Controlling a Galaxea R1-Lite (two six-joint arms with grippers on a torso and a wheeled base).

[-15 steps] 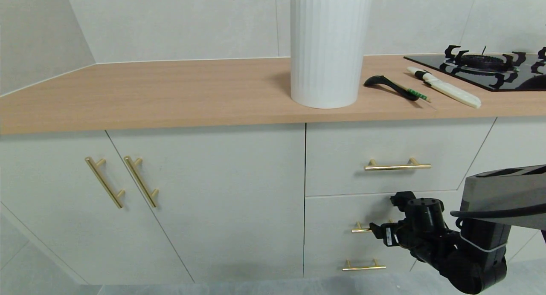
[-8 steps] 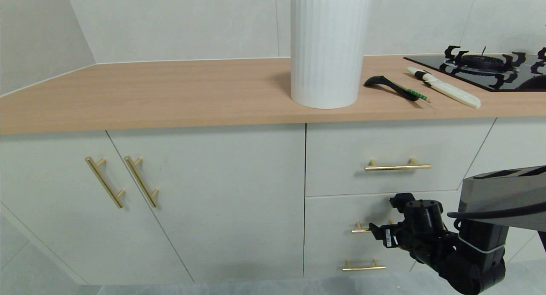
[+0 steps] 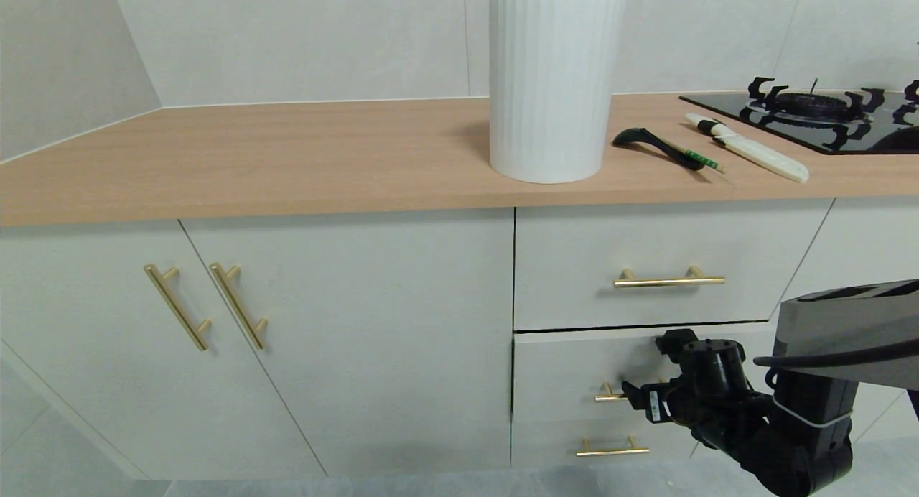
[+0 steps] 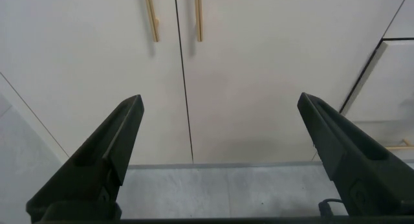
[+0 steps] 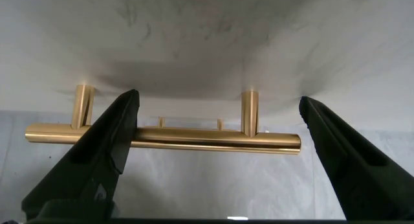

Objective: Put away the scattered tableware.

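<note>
Tableware on the wooden countertop (image 3: 287,159): we note three pieces to the right of a tall white ribbed container (image 3: 549,80). A black ladle (image 3: 657,146) lies on its side nearest the container. A thin stick with a green band (image 3: 702,159) is touching or just beside the ladle's handle end; we cannot tell which. A white knife (image 3: 750,152) lies slantwise beyond them, close to the black hob (image 3: 811,120).

Right gripper (image 3: 635,395): low, in front of the drawer stack, at the gold handle (image 5: 194,141) of the middle drawer (image 3: 567,368). In the right wrist view we see its fingers (image 5: 97,159) spread wide, with the handle bar running across the gap between them. We cannot tell whether they touch the bar. A dark gap shows along that drawer's top and left edges, so it stands slightly ajar. The top drawer (image 3: 574,267) above it sits flush.

Left gripper (image 4: 220,101): released, fingers wide apart and holding nothing. It faces the lower part of the double cabinet doors (image 4: 259,88), near the floor (image 4: 213,188).
</note>
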